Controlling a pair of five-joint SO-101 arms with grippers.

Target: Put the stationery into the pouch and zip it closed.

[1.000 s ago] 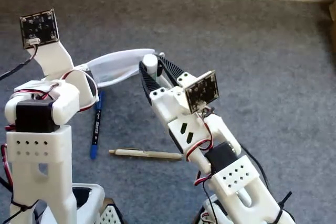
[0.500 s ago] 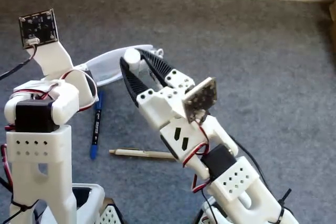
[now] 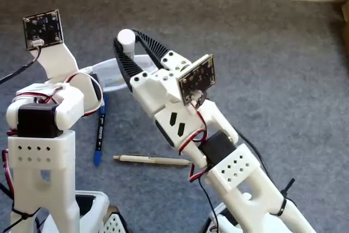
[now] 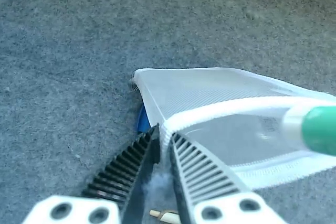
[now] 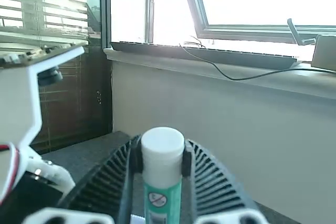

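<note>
White mesh pouch (image 4: 220,98) pinched by left pincer (image 4: 163,134); upraised right pincer (image 3: 127,41) clamps glue stick (image 5: 162,171).

Right tool (image 3: 127,43): raised off the counter; black ribbed fingers (image 3: 148,43) closed on either side of a white-capped stick.
White-capped stick (image 3: 126,37): between the fingertips, cap poking out past them; body in view between the fingers.
Pouch (image 3: 114,73): pale see-through mesh under the right tool, running from beneath it to the left arm's wrist.
Left arm (image 3: 52,107): beside the right tool, apart from its fingers.
Blue pen (image 3: 100,129): flat on the counter, back from the tool toward the arm bases, alongside the left arm.
Beige pen (image 3: 152,160): flat, crosswise, one end under the right arm behind the tool; other end near the blue pen's tip, not touching.
Counter (image 3: 272,53): grey, carpet-like.
</note>
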